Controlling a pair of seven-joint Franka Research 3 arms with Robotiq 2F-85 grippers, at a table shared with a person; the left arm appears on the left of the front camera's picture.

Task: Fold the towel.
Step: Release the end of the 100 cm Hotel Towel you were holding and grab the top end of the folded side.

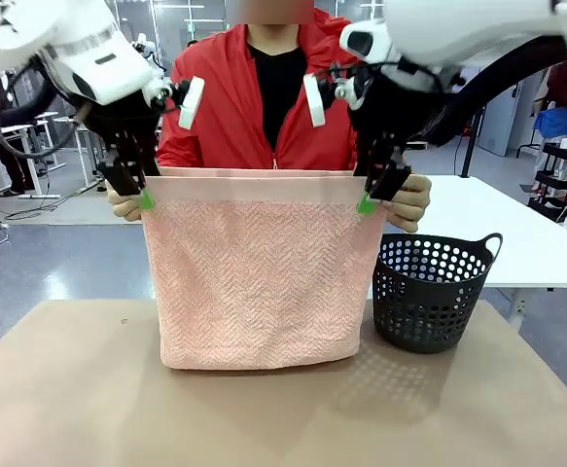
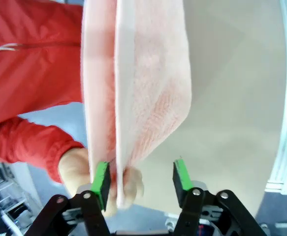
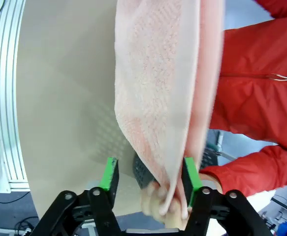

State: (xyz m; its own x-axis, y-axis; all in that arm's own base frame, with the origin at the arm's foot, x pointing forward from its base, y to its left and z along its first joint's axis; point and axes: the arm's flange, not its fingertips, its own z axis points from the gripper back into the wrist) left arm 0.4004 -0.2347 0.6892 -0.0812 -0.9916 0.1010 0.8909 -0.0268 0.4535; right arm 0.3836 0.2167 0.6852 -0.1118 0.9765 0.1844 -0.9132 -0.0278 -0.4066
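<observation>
The left gripper stands with its jaws wide apart at the lower centre of the left wrist view, its green pads well clear of each other. The doubled top edge of the towel comes down between them, close to the pad at picture left and far from the other. I cannot tell whether it touches that pad. A person's hand pinches this corner just behind the pad, at lower left. The sleeve of a red jacket lies along the left side and the tan table on the right.

The right gripper is open too, at the bottom centre of its wrist view. The towel hangs between the pads, against the one at picture right. The person's other hand grips the corner low between the fingers. A piece of the black basket shows behind the cloth, and the jacket is at right.

In the front view the left gripper and the right gripper sit at the towel's two top corners. A hand holds each corner just outside them, the other one right of centre. The towel hangs flat in mid-frame, plain band on top. Its lower fold hangs free above the table. The basket stands just beside it at right.
</observation>
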